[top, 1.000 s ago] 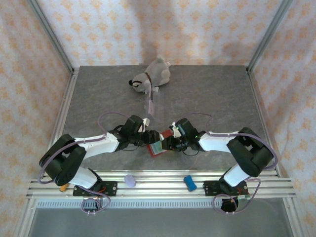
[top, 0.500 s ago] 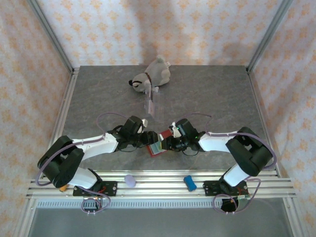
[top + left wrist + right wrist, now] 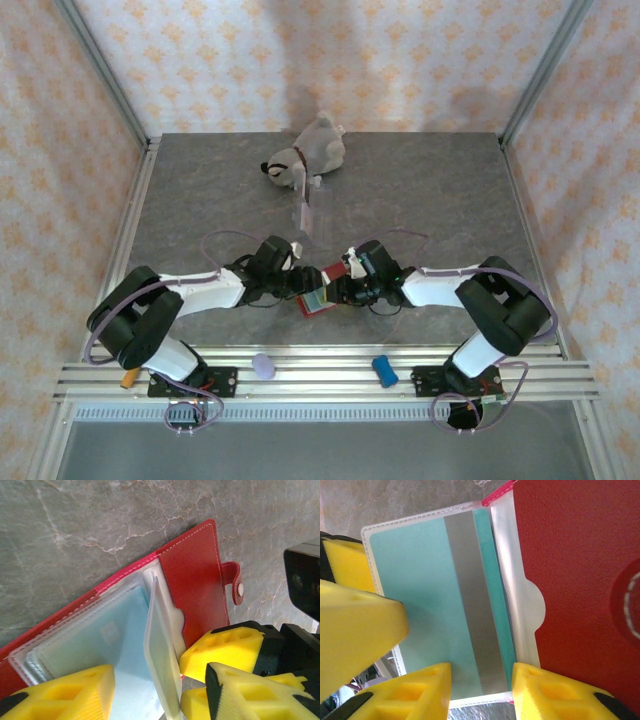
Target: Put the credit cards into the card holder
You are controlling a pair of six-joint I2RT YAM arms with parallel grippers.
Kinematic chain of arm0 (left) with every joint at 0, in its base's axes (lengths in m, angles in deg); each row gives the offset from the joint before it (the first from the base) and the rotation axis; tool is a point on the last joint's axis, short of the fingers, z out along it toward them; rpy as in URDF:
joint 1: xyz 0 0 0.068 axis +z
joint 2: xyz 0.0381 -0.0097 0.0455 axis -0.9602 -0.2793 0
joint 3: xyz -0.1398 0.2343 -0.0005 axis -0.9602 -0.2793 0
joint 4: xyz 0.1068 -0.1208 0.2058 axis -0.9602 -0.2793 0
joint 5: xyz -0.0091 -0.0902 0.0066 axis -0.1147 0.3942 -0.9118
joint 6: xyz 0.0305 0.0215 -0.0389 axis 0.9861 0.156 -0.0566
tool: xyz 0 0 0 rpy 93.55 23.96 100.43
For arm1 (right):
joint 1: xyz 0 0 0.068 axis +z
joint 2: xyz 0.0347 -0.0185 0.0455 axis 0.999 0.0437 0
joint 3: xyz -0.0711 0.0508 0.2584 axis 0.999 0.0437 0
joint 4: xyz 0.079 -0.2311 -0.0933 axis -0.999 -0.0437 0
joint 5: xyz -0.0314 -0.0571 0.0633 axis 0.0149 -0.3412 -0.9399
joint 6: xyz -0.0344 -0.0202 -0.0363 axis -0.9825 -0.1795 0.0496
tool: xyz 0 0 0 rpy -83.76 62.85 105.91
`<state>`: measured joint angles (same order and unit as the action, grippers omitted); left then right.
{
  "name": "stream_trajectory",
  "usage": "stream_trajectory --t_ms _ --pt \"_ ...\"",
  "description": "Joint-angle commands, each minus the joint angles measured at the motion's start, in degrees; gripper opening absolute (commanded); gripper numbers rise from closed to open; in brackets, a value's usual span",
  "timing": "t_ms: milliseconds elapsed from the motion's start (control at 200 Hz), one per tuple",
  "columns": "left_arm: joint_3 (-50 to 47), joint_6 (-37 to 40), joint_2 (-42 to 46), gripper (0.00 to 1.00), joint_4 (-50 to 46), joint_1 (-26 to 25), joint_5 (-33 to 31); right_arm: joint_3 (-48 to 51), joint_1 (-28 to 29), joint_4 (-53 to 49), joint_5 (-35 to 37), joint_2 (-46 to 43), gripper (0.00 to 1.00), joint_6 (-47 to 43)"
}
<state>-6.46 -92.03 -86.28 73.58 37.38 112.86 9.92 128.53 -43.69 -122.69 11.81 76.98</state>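
Both arms stretch low and inward, meeting at the card holder (image 3: 320,303) from opposite sides. The left gripper (image 3: 298,284) sits at its left edge, jaws apart. The right gripper (image 3: 339,291) sits at its right edge, jaws partly apart, fingertips (image 3: 422,690) over its open pockets.

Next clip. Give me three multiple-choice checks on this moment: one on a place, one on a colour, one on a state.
1. Where does the plush toy lie?
A. far middle of the table
B. near-left corner
C. on the front rail

2. What colour is the card holder cover?
A. blue
B. red
C. black

3. The card holder is:
A. snapped shut
B. open
C. folded under the toy

Answers:
1 A: the top view shows it near the far edge, about centre.
2 B: red leather shows in both wrist views.
3 B: its tab hangs free and a teal card shows inside.
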Motion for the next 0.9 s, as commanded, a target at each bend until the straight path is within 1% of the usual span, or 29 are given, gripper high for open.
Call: stream_trajectory --t_ms 0,75,215,290,436,566,711,736,761,826,896 --pt "2.9 -0.3 -1.2 0.48 2.5 -0.4 1.7 2.2 0.1 -0.8 1.2 0.0 0.40 0.0" --pt "3.8 -0.5 -1.2 0.44 2.4 -0.6 1.6 2.3 0.1 -0.9 1.5 -1.4 0.42 -0.1" --pt "5.0 -0.4 -3.2 0.42 2.3 -0.7 2.8 3.0 0.0 -3.1 5.0 -5.5 0.55 -1.5" --pt "4.8 -1.3 -3.9 0.42 3.6 -0.9 3.2 3.4 -0.3 -3.9 5.7 -7.2 0.57 -2.0" --pt "5.3 -1.8 -4.8 0.41 4.5 -1.1 3.3 4.6 -0.4 -4.5 6.1 -10.8 0.60 -3.7" --pt "6.2 -2.2 -5.1 0.41 4.1 -1.3 3.1 5.3 -0.6 -6.4 8.5 -15.2 0.60 -4.1" --pt "8.2 -2.2 -6.4 0.42 3.4 -1.5 3.2 5.5 -1.7 -11.6 13.9 -21.6 0.60 -4.7" --pt "8.7 -2.2 -6.7 0.42 3.2 -1.6 3.2 5.5 -2.3 -12.6 15.2 -21.8 0.60 -4.5" --pt "9.0 -2.4 -6.9 0.42 3.1 -1.6 3.2 5.5 -2.9 -13.8 16.5 -24.2 0.60 -4.4" --pt "9.9 -2.6 -7.3 0.43 3.3 -2.0 2.9 5.1 -4.6 -16.8 18.7 -26.9 0.60 -4.0" --pt "11.2 -2.4 -8.4 0.45 3.2 -2.2 2.9 4.6 -6.1 -19.5 20.5 -29.4 0.60 -4.5"
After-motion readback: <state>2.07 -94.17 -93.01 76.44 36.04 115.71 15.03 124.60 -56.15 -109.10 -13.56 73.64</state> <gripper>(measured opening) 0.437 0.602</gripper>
